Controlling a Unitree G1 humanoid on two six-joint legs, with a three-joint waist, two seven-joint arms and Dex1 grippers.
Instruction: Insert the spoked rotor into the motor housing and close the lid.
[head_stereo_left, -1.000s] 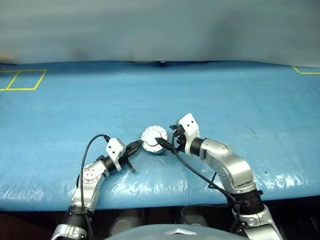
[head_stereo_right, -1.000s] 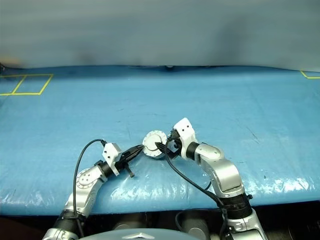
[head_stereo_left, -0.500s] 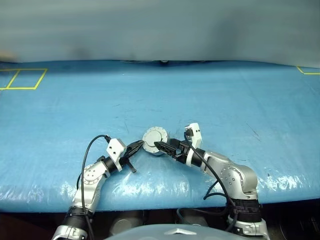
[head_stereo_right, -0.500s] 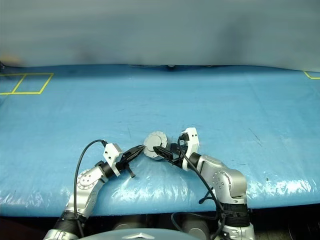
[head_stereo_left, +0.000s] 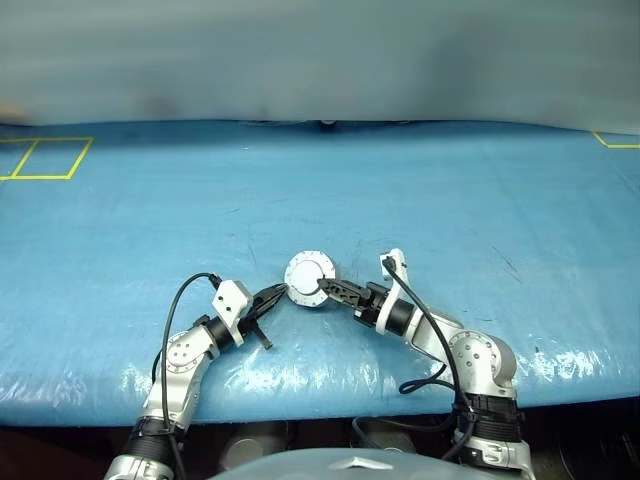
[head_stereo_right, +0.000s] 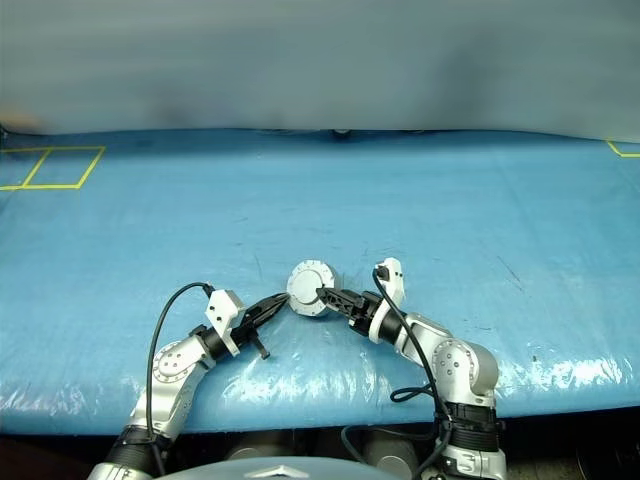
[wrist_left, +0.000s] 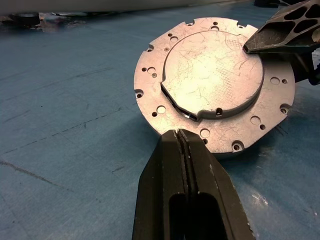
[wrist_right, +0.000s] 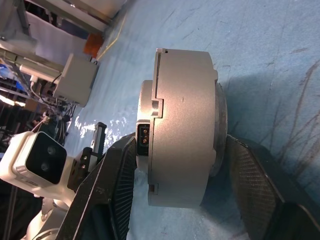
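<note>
**Head views.** You will find the motor housing (head_stereo_left: 308, 274), a round shallow grey metal cup, on the blue plastic table cover (head_stereo_left: 450, 200), towards the near edge. Its lid (head_stereo_left: 309, 270), a round pale grey disc, sits on top, so the housing is closed. The left gripper (head_stereo_left: 281, 291) lies just to the housing's left. Its two black fingers are pressed together and hold nothing, with the tips at the housing's rim. The right gripper (head_stereo_left: 325, 288) comes in from the housing's right, its tips over the housing's right-hand edge. Yellow taped squares (head_stereo_left: 40, 160) lie well away from the housing, far to its left.

**Left wrist view.** The lid (wrist_left: 212, 75) faces you as a drilled flange carrying a raised, scratched round plate. The left gripper's closed fingers (wrist_left: 182, 150) point at the flange's edge (whether they touch it or stop just short, you cannot tell). One black finger of the right gripper (wrist_left: 285, 30) rests at the far edge of the lid.

**Right wrist view.** You see the housing (wrist_right: 182, 125) edge-on, between the right gripper's fingers (wrist_right: 112, 190). The jaws stand spread, one finger on the lid side and one on the base side. Both are close against the housing, but a firm pinch cannot be confirmed.
</note>
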